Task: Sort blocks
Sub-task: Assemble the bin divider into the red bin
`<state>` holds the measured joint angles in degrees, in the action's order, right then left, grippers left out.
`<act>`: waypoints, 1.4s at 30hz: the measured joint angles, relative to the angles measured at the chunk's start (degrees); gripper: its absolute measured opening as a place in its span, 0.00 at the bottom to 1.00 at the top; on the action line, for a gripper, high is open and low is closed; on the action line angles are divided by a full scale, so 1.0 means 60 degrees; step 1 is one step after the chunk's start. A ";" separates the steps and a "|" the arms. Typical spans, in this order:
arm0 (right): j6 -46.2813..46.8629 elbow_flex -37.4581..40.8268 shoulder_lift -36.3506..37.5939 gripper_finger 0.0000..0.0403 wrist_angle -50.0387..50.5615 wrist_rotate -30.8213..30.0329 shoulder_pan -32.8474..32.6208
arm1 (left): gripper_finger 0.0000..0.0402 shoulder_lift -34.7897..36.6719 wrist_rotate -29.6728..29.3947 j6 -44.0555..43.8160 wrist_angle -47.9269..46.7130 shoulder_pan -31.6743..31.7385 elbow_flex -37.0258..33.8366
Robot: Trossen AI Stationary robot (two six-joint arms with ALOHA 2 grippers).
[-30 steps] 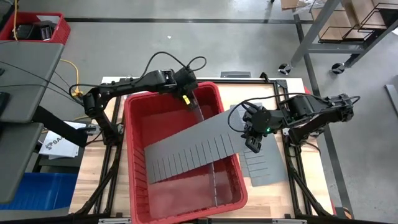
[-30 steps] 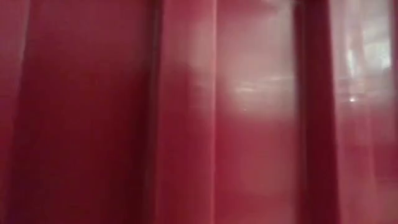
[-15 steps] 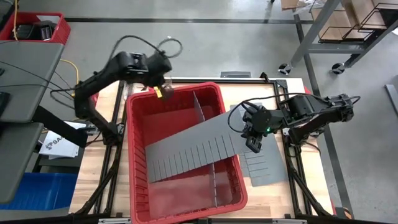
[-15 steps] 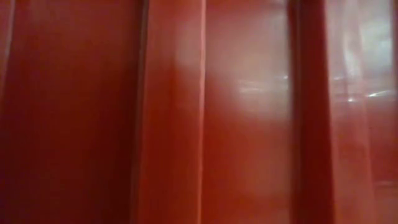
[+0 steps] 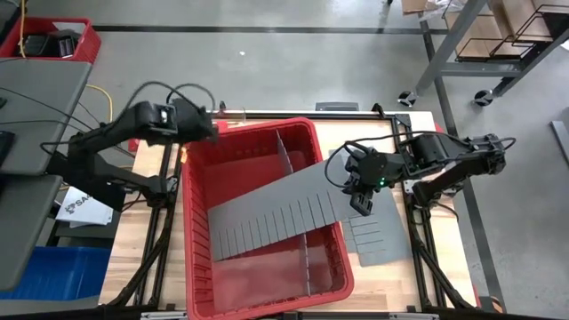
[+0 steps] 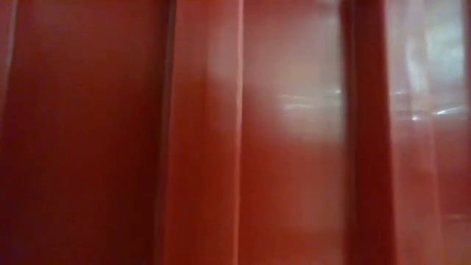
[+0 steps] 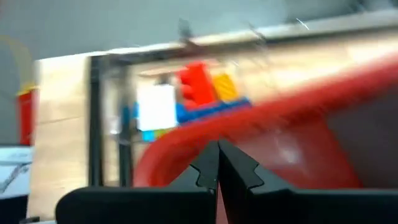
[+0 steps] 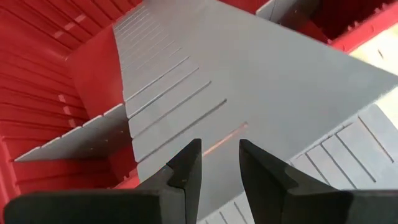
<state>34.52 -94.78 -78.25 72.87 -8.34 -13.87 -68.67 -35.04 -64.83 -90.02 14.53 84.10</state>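
Observation:
Blurred red, yellow and blue blocks [image 7: 202, 87] lie on the table beyond the red bin's rim [image 7: 280, 118], ahead of my left gripper [image 7: 217, 163]. That gripper [image 5: 207, 130] is shut and empty, above the bin's far left corner. My right gripper [image 5: 360, 201] hangs open at the bin's right rim, over the right end of a grey slotted sheet [image 5: 267, 218]. The sheet lies slanted across the bin [image 5: 191, 222], which hides the table in the low view [image 6: 221, 132]. My right gripper has its fingertips [image 8: 186, 168] above the right end [image 8: 249, 124] of the grey sheet, pointing down at a slant. I cannot tell whether they touch it. My left gripper touches nothing.
A second slotted sheet [image 5: 378, 236] lies flat on the table right of the bin, under my right gripper. An upright grey divider [image 5: 307, 258] runs along the bin's middle. Shelving and a smaller red bin [image 5: 49, 40] stand on the floor beyond the table.
My left gripper has drawn back from over the bin's far middle toward the table's left edge, rising and rolling as it went, and now hangs at the bin's far left corner. It has stayed shut.

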 joint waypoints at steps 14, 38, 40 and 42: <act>-0.0160 0.0000 -0.0001 0.24 -0.0257 0.0316 0.0066 | 0.00 0.0901 -0.1305 -0.4776 -0.0011 0.0402 -0.4035; -0.0241 0.0000 0.0034 0.24 -0.0261 -0.0262 0.0093 | 0.00 0.0952 -0.1937 -0.2731 0.2485 0.0420 -0.2749; -0.0129 0.0000 0.0125 0.24 -0.0262 -0.0552 0.0178 | 0.00 0.0952 -0.2341 -0.1578 0.2482 0.0468 -0.2109; 0.0292 -0.0001 0.0280 0.24 -0.0267 -0.0854 0.0273 | 0.00 0.0959 -0.2576 -0.0183 0.2632 0.0490 -0.1405</act>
<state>36.28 -94.79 -76.57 71.27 -13.47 -12.23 -62.92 -50.49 -65.93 -74.22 17.47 75.67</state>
